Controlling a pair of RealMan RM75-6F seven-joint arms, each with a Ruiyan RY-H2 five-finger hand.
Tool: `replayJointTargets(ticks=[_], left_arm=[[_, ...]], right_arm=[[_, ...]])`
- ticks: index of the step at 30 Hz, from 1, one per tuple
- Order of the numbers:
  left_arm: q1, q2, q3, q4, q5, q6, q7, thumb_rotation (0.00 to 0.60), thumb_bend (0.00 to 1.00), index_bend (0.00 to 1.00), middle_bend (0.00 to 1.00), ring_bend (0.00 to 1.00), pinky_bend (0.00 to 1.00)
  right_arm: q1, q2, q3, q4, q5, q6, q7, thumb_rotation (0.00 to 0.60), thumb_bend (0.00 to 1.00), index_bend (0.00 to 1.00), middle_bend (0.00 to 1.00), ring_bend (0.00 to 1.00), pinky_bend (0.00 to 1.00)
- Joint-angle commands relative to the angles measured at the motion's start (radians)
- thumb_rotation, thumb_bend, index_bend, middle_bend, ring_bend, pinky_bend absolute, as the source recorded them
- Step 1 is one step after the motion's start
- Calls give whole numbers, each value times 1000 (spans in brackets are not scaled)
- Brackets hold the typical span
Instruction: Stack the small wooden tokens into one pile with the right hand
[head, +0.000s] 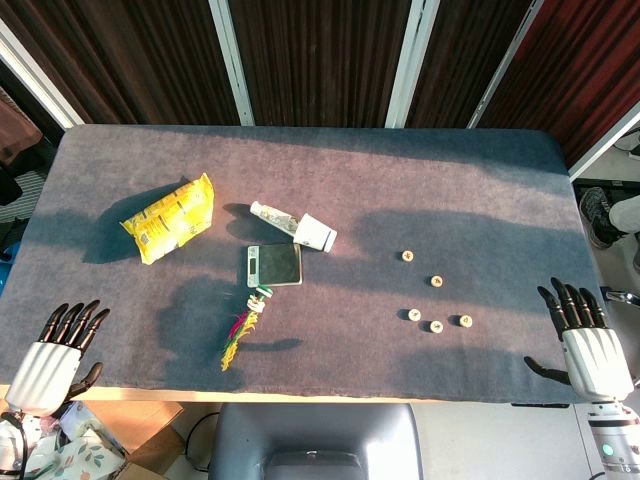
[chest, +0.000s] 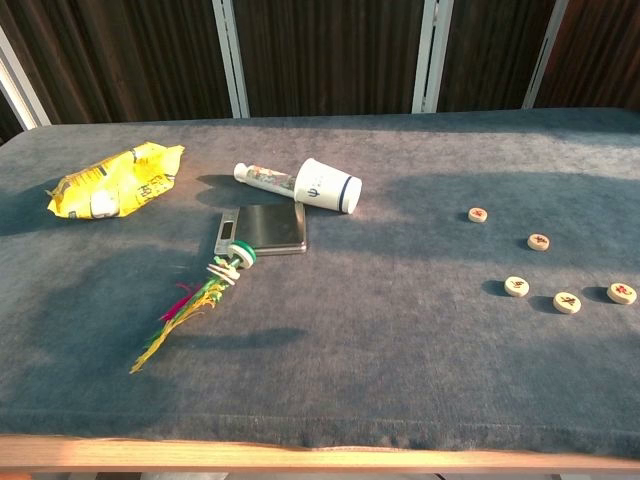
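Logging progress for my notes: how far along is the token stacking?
Nothing is done yet: all five tokens lie apart, flat on the table, none stacked. Nothing is in hand; the right hand sits at the table's edge, fingers spread, holding nothing. All the stacking is left.

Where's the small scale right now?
The small scale lies left of centre on the table in the head view, just below the tipped paper cup, with the feathered shuttlecock touching its near left corner.
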Motion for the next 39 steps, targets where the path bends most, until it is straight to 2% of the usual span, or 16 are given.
replayJointTargets(ticks=[1,8,12,15,18,21,23,28,39], left_arm=[[1,0,0,1,-1,1,0,598,365,0,0,0,40],[4,7,0,-2,6,15,-12,598,364,0,0,0,39],[0,5,2,2,11,8,-16,598,364,0,0,0,40],[-3,6,2,0,12,6,-22,596,365,0,0,0,40],[-3,6,4,0,16,6,-26,598,365,0,0,0,40],[-3,10,8,0,27,12,-34,599,365,0,0,0,40],[-3,12,8,0,27,12,-37,599,365,0,0,0,40],[-2,14,10,0,30,15,-41,599,364,0,0,0,40],[-1,14,11,2,33,18,-42,599,364,0,0,0,41]], right_arm=[[2,-1,-1,-1,-2,-2,-1,572,44,0,0,0,0],[31,-17,-6,4,-20,-46,-24,572,45,0,0,0,0],[105,-38,7,52,-17,-151,-25,572,64,24,0,0,0],[172,-42,11,87,-26,-249,41,592,144,130,0,0,0],[195,-44,12,104,-28,-282,75,598,182,202,0,0,0],[272,-101,24,197,-22,-382,89,597,269,349,0,0,0],[286,-128,22,230,-26,-390,86,599,327,416,0,0,0],[312,-188,5,297,-44,-403,74,600,437,510,0,0,0],[349,-282,-23,397,-36,-447,50,599,448,522,0,0,0]])
